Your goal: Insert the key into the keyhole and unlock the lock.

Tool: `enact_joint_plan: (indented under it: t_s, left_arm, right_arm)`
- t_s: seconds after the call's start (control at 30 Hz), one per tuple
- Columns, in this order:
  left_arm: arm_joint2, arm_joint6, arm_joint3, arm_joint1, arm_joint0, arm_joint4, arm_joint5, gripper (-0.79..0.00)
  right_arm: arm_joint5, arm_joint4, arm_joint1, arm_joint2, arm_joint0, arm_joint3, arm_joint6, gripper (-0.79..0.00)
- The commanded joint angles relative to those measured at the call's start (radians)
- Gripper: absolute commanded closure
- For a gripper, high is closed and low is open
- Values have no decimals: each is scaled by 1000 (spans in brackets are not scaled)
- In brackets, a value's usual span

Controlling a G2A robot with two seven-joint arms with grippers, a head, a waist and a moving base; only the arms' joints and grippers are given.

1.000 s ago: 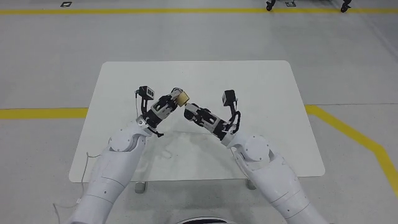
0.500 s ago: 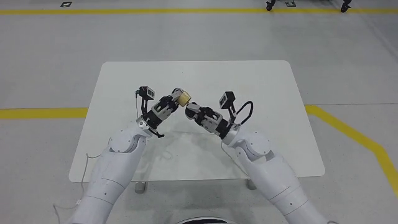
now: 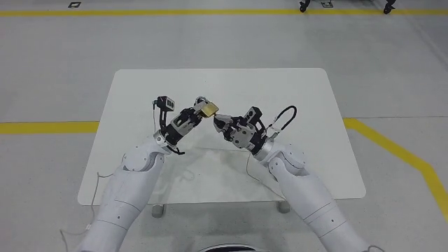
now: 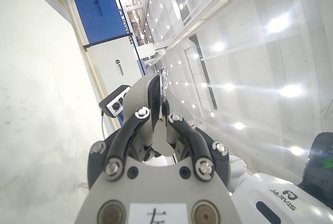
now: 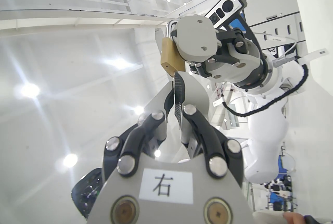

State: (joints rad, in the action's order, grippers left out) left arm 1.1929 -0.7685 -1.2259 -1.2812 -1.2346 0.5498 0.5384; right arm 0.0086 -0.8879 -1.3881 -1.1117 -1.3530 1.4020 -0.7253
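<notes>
1. The left fingers [image 5: 195, 37] clamp the brass lock [image 5: 170, 55] above the counter's [image 3: 301, 91] middle, shackle partly hidden.
2. The right fingers [image 5: 193, 94] pinch the key [image 5: 173, 78], mostly hidden, tip at the lock's base.

- Straight ahead of the right gripper [image 5: 177, 84] fingertips, the lock [image 5: 170, 56] blocks the way. Its brass underside sits right at the tips, and the thin key [image 5: 173, 79] bridges the small gap between them.
- Just past the lock, the left gripper [image 5: 195, 40] closes off that line, with one broad finger covering a face of the lock.
- In the top view both sets of fingertips meet nose to nose above the table [image 3: 301, 91], so nothing could pass between them.
- To either side of the joined fingertips, and beyond them towards the table's far edge, a gripper has room to pass.
</notes>
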Motion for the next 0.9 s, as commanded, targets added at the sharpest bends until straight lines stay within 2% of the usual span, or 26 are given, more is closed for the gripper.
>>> enact_joint_plan:
  t_s: [0.0, 0.13, 0.17, 0.2, 0.27, 0.3, 0.33, 0.57, 0.7, 0.8, 0.87]
  left_arm:
    - [1, 0, 1, 0, 1, 1, 2, 0]
    - [0, -2, 3, 0, 3, -4, 4, 0]
    - [-1, -3, 4, 0, 4, -8, 3, 0]
    - [-3, -4, 4, 0, 5, -12, 3, 0]
    - [-5, -3, 5, -1, 6, -19, 5, 0]
    - [-5, -3, 5, -1, 7, -20, 5, 0]
    - [-6, -3, 5, -1, 8, -21, 5, 0]
    - [-7, -1, 13, -1, 18, -44, 4, 0]
    - [-10, 25, 15, 1, 21, -115, 21, 0]
    - [-18, 55, 13, 2, 24, -197, 14, 0]
    - [-29, 81, 8, 1, 25, -244, 0, 0]
  right_arm:
    - [4, -9, 0, 2, 0, -3, -8, 0]
    - [16, -52, 0, -4, 1, -4, -40, 0]
    - [16, -64, -1, -7, 1, -5, -42, -25]
    - [19, -82, -1, -9, 0, -6, -47, -154]
    - [17, -96, -1, -15, 2, -9, -46, -342]
    - [14, -97, -1, -16, 2, -9, -45, -511]
    - [16, -103, -1, -16, 1, -8, -46, -773]
    - [-33, -78, 4, -44, -11, 17, -23, -785]
    - [-154, -25, 16, -120, -46, 83, -5, -785]
    - [-280, 109, 31, -206, -99, 166, 64, -785]
    - [-316, 152, 40, -249, -146, 240, 71, -785]
